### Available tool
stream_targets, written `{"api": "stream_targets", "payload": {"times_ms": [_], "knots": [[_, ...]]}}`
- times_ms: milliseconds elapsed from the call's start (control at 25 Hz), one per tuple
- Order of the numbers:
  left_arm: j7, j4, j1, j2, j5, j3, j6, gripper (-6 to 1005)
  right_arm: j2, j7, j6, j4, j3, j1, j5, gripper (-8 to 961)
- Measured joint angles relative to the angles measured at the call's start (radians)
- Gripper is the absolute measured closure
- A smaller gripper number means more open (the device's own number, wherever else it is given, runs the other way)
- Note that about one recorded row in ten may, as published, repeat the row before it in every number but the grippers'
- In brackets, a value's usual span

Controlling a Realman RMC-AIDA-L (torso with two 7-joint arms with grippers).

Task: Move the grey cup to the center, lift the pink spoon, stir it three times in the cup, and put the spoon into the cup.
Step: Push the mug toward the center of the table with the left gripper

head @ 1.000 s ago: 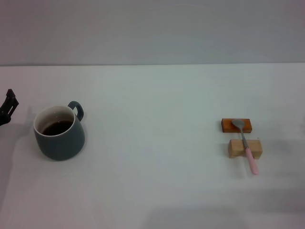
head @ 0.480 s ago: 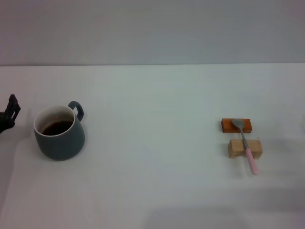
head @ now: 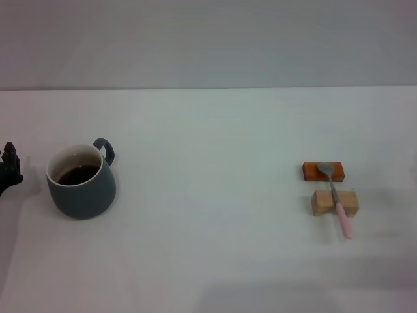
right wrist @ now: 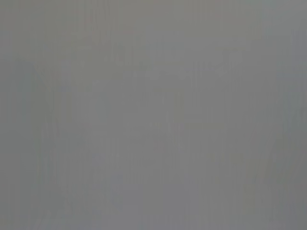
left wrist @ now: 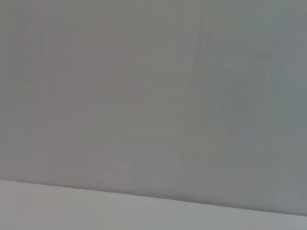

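Head view: the grey cup (head: 81,182) is seen standing upright on the white table (head: 208,261), on the table's left part, with its loop handle turned away from the robot and toward the right. Just to the left of the cup, apart from it and not touching, the left gripper (head: 9,166) is seen at the picture's edge; only a dark tip of it shows, and whether it is apart or together cannot be told. The right gripper is not seen in any view.

The cup is squat and wider at its base, with a matte dark blue-grey outside and a smooth white inside. Dark liquid is held in it, below the rim.

Well to the right of the cup, the pink spoon (head: 337,198) is laid across two small blocks. Its silver metal bowl is rested on the orange-brown block (head: 310,171), the farther one from the robot, and its neck is passed over the pale wooden block (head: 320,203), the nearer one. Its slim pale pink handle is extended past that block toward the robot, tilted slightly rightward. Both blocks are rectangular and lie flat, just apart from each other.

In the wrist views only plain grey surfaces are shown.
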Motion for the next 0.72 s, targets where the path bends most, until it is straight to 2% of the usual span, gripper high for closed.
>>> {"api": "stream_targets", "payload": {"times_ms": [280,400,720], "knots": [[-0.004,0.005,0.000,0.000,0.002,0.070,-0.001,766,0.000,0.000,0.000,0.005,0.000,0.000,0.003,133],[-0.009,0.010,0.001,0.000,0.002,0.103,-0.001,984,0.000,0.000,0.000,0.007,0.000,0.002,0.003,133],[-0.045,0.034,0.000,0.000,0.002,0.196,-0.001,996,0.000,0.000,0.000,0.011,0.000,0.007,0.004,133]]}}
